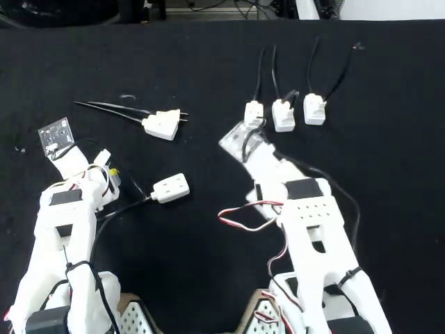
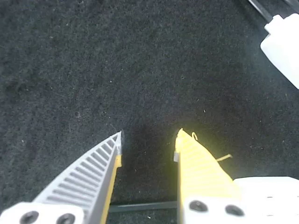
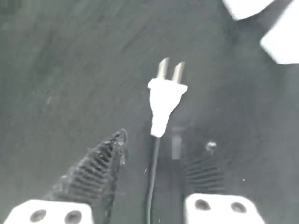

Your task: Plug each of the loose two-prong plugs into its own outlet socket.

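- Ahead of the right gripper (image 3: 166, 140), which was spread, lay a white two-prong plug (image 3: 166, 95), its cable running back between the fingers.
- The left gripper (image 2: 150, 134) was spread too, over bare worktop (image 1: 208, 62) near the left edge.
- Between the arms, a second plug (image 1: 162, 125) and an outlet socket (image 1: 170, 188) lay apart.

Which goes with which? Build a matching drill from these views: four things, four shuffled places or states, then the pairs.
1. left end effector
2. right end effector
3. left plug
4. socket

A. straddles a cord
B. prongs point toward the right arm
C. open over bare cloth
D. between the arms, nearest their bases

Pairs: 1-C, 2-A, 3-B, 4-D
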`<state>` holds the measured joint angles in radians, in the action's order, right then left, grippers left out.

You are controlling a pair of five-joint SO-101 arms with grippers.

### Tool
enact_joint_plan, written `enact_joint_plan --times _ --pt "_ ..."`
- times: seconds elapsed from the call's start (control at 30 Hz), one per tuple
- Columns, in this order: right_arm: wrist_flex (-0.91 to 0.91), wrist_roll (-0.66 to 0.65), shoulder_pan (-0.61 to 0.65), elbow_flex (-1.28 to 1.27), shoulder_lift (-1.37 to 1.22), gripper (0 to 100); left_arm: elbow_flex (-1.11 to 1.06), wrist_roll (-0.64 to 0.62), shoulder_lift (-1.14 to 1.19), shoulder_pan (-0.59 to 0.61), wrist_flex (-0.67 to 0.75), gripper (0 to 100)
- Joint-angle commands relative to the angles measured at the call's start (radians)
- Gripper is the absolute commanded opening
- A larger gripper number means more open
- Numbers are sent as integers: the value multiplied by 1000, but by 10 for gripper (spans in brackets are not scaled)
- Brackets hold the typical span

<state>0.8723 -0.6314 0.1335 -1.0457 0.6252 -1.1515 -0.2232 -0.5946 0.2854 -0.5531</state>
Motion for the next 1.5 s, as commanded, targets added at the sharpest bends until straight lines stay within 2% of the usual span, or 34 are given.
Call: enact_joint_plan --times 0.0,0.13,0.5,0.8,0.97,1.03,1.07,1.17,1.23,1.27,1.47 --pt "-137 44 20 -28 27 326 12 6 -31 -4 17 188" --pt "-230 44 18 -90 27 342 12 8 -31 -4 17 188" --pt "-233 51 17 -81 -5 342 12 9 -29 -4 17 188" --pt "-178 52 21 131 -394 342 10 11 -28 -4 17 188" --pt "-167 52 17 209 -513 342 10 11 -28 -4 17 188" --pt "-158 51 17 213 -516 296 13 11 -28 -4 17 188" --pt "-157 51 17 213 -513 241 13 11 -28 -4 17 188" --pt "-157 51 17 213 -513 5 13 11 -28 -4 17 188" --pt "-155 51 17 208 -513 41 13 11 -28 -4 17 188" --pt "-157 51 17 203 -512 11 13 11 -28 -4 17 188" --pt "-149 41 61 101 -341 11 13 11 -28 -4 17 188"
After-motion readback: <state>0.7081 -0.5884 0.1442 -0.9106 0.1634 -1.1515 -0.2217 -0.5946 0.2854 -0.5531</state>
